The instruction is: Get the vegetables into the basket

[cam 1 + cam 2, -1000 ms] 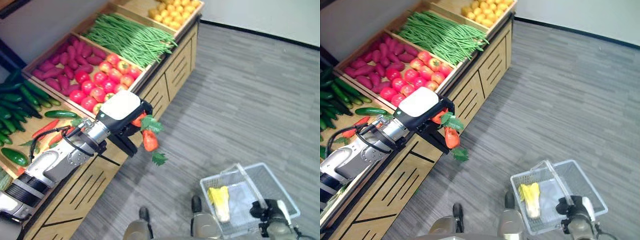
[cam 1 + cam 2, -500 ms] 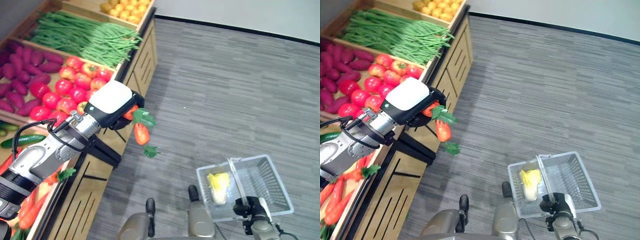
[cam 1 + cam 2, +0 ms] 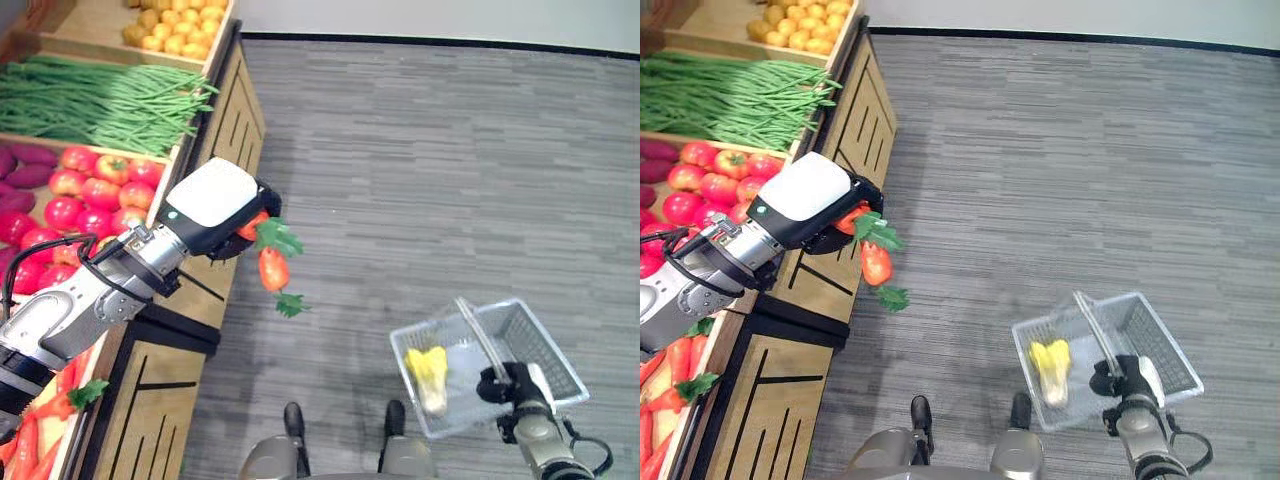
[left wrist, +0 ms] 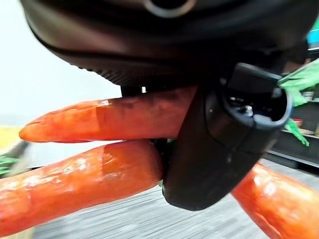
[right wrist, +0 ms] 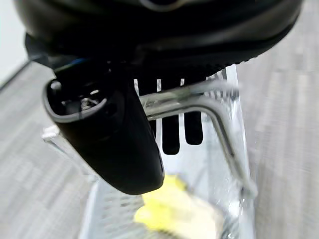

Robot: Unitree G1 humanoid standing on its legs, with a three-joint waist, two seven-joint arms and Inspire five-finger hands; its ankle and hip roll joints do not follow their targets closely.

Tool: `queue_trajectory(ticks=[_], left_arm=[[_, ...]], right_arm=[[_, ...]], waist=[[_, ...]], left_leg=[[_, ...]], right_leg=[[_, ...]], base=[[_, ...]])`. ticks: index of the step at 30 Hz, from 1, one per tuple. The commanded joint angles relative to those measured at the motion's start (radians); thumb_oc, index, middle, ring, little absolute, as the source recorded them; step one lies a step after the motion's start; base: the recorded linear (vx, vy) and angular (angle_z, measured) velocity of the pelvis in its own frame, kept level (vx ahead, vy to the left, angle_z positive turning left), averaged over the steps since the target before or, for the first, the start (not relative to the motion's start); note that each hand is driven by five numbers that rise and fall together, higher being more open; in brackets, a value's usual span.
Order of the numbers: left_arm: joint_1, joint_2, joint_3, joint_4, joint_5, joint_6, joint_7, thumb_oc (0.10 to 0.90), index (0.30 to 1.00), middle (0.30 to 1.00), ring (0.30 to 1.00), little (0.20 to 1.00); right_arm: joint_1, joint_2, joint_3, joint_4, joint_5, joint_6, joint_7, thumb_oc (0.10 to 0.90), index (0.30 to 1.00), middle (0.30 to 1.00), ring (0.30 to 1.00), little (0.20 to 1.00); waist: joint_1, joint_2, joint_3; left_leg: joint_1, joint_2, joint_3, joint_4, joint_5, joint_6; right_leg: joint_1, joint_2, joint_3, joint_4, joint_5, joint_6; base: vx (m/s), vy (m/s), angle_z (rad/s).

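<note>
left hand (image 3: 222, 205): arm stretched toward 2 o'clock, clenched round carrots (image 3: 270, 266) hanging in the air | right hand (image 3: 1121, 378): low at 5 o'clock, gripping basket (image 3: 1170, 345) handle

Open grey floor (image 3: 420, 180) lies between the counter (image 3: 215, 130) and the basket (image 3: 540, 345) (its handle (image 3: 478, 335) crosses the opening).
</note>
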Motion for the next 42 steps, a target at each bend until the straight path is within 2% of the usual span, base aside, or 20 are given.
queue_trajectory(ticks=[1,6,11,13,14,20,21,25,30,36,37,42], left_arm=[[-0.054,-0.002,0.089,-0.036,-0.073,-0.026,0.059,0.4,0.3,0.3,0.3,0.3],[-0.09,-0.046,0.044,-0.044,-0.106,-0.034,0.039,0.4,0.3,0.3,0.3,0.3],[-0.155,-0.144,-0.056,-0.045,-0.143,-0.041,0.013,0.4,0.3,0.3,0.3,0.3],[-0.19,-0.207,-0.111,-0.028,-0.161,-0.039,0.008,0.4,0.3,0.3,0.3,0.3],[-0.238,-0.263,-0.168,0.002,-0.141,-0.033,-0.001,0.4,0.3,0.3,0.3,0.3],[-0.305,-0.361,-0.265,0.056,-0.112,-0.026,-0.028,0.4,0.3,0.3,0.3,0.3],[-0.306,-0.38,-0.274,0.069,-0.123,-0.022,-0.041,0.4,0.3,0.3,0.3,0.3],[-0.344,-0.392,-0.323,0.138,-0.048,-0.012,-0.034,0.4,0.3,0.3,0.3,0.3],[-0.363,-0.401,-0.362,0.214,0.033,-0.005,-0.021,0.4,0.3,0.3,0.3,0.3],[-0.343,-0.402,-0.358,0.254,0.07,0.0,-0.017,0.4,0.3,0.3,0.3,0.3],[-0.311,-0.394,-0.341,0.299,0.098,0.008,-0.015,0.4,0.3,0.3,0.3,0.3],[-0.273,-0.387,-0.305,0.354,0.116,0.021,-0.004,0.4,0.3,0.3,0.3,0.3]], right_arm=[[-0.072,-0.11,-0.018,-0.066,-0.03,-0.091,-0.081,0.4,0.3,0.3,0.3,0.3],[-0.139,-0.146,0.037,-0.16,-0.017,-0.109,-0.069,0.4,0.3,0.3,0.3,0.3],[-0.308,-0.107,0.143,-0.239,0.026,-0.128,-0.074,0.4,0.3,0.3,0.3,0.3],[-0.375,-0.081,0.196,-0.251,0.048,-0.133,-0.061,0.4,0.3,0.3,0.3,0.3],[-0.42,-0.065,0.237,-0.259,0.061,-0.133,-0.044,0.4,0.3,0.3,0.3,0.3],[-0.477,-0.043,0.292,-0.296,0.074,-0.128,-0.023,0.4,0.3,0.3,0.3,0.3],[-0.48,-0.028,0.296,-0.33,0.113,-0.135,-0.009,0.4,0.3,0.3,0.3,0.3],[-0.471,-0.021,0.321,-0.479,0.205,-0.166,0.052,0.4,0.3,0.3,0.3,0.3],[-0.451,-0.041,0.342,-0.619,0.251,-0.186,0.096,0.4,0.3,0.3,0.3,0.3],[-0.434,-0.07,0.341,-0.692,0.263,-0.197,0.121,0.4,0.3,0.3,0.3,0.3],[-0.423,-0.104,0.33,-0.773,0.293,-0.21,0.148,0.4,0.3,0.3,0.3,0.3],[-0.391,-0.141,0.306,-0.89,0.376,-0.227,0.195,0.4,0.3,0.3,0.3,0.3]], waist=[[0.016,-0.02,-0.09],[0.008,-0.008,-0.097],[0.002,0.016,-0.116],[0.001,0.023,-0.126],[-0.004,0.027,-0.133],[-0.019,0.025,-0.142],[-0.023,0.025,-0.143],[-0.038,0.025,-0.139],[-0.049,0.024,-0.14],[-0.053,0.021,-0.148],[-0.056,0.019,-0.155],[-0.059,0.014,-0.162]], left_leg=[[-0.043,0.029,-0.029,-0.031,0.017,-0.055],[-0.025,0.063,-0.028,-0.047,0.034,-0.076],[0.002,0.078,-0.013,-0.053,0.033,-0.084],[0.011,0.081,-0.001,-0.053,0.028,-0.087],[0.018,0.083,0.006,-0.053,0.025,-0.088],[0.031,0.083,0.018,-0.053,0.016,-0.088],[0.033,0.084,0.022,-0.053,0.014,-0.088],[0.037,0.083,0.035,-0.053,0.011,-0.088],[0.04,0.085,0.043,-0.053,0.008,-0.089],[0.046,0.085,0.05,-0.053,0.004,-0.089],[0.056,0.087,0.06,-0.053,0.001,-0.091],[0.061,0.091,0.07,-0.053,0.001,-0.094]], right_leg=[[-0.069,-0.039,-0.011,0.062,-0.021,0.055],[-0.041,-0.006,-0.013,0.011,-0.018,0.043],[-0.022,0.012,0.006,0.0,-0.03,0.033],[-0.022,0.012,0.017,0.0,-0.032,0.032],[-0.021,0.011,0.022,0.0,-0.031,0.032],[-0.019,0.011,0.033,0.0,-0.028,0.037],[-0.02,0.011,0.038,0.0,-0.028,0.037],[-0.025,0.011,0.05,0.0,-0.025,0.039],[-0.027,0.009,0.056,0.0,-0.022,0.043],[-0.027,0.009,0.061,0.0,-0.023,0.044],[-0.023,0.013,0.063,0.0,-0.024,0.044],[-0.021,0.016,0.071,0.0,-0.025,0.044]], base=[[0.0,-0.167,-0.08],[0.02,-0.138,-0.05],[0.03,-0.059,-0.12],[0.04,-0.008,-0.15],[0.04,-0.008,-0.12],[0.03,-0.006,-0.07],[0.03,0.002,-0.04],[0.01,0.011,-0.05],[0.0,0.003,-0.11],[0.01,-0.002,0.0],[0.04,-0.01,-0.01],[0.02,-0.015,-0.13]])
